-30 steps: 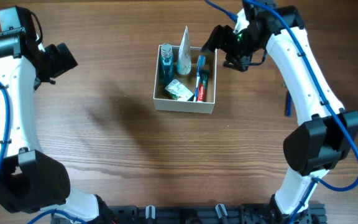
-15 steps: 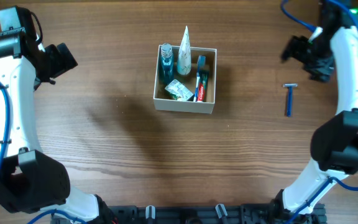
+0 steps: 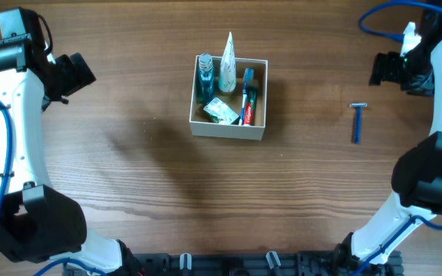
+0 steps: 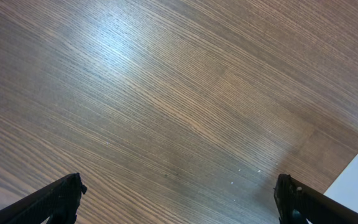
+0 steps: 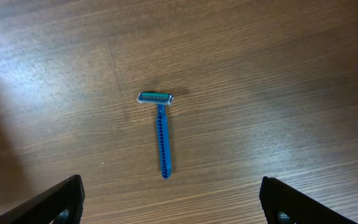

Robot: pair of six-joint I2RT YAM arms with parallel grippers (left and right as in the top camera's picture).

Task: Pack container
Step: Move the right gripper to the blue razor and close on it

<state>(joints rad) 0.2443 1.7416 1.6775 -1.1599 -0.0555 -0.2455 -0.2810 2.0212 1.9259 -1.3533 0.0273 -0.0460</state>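
Blue plastic razor (image 5: pixel 162 134) lies flat on worktop (image 5: pixel 278 74) just ahead of right pincer (image 5: pixel 169 193), jaws apart, empty. Probably light, stiff, slick; pinch mid-handle, across it. Container (image 3: pixel 228 129) well off to its left, thin-walled, likely slides if nudged. Left pincer (image 4: pixel 179 186) apart, idle.

box (image 3: pixel 227 129): white walls, tan inside;
razor (image 5: pixel 163 140): blue handle, greenish strip on the head;
table (image 3: pixel 129 161): brown, fine streaked wood grain;
toothpaste tube (image 3: pixel 246 110): red and white;
bottle (image 3: pixel 206 83): teal-blue;
arms (image 3: pixel 6 138): white shells, black joints
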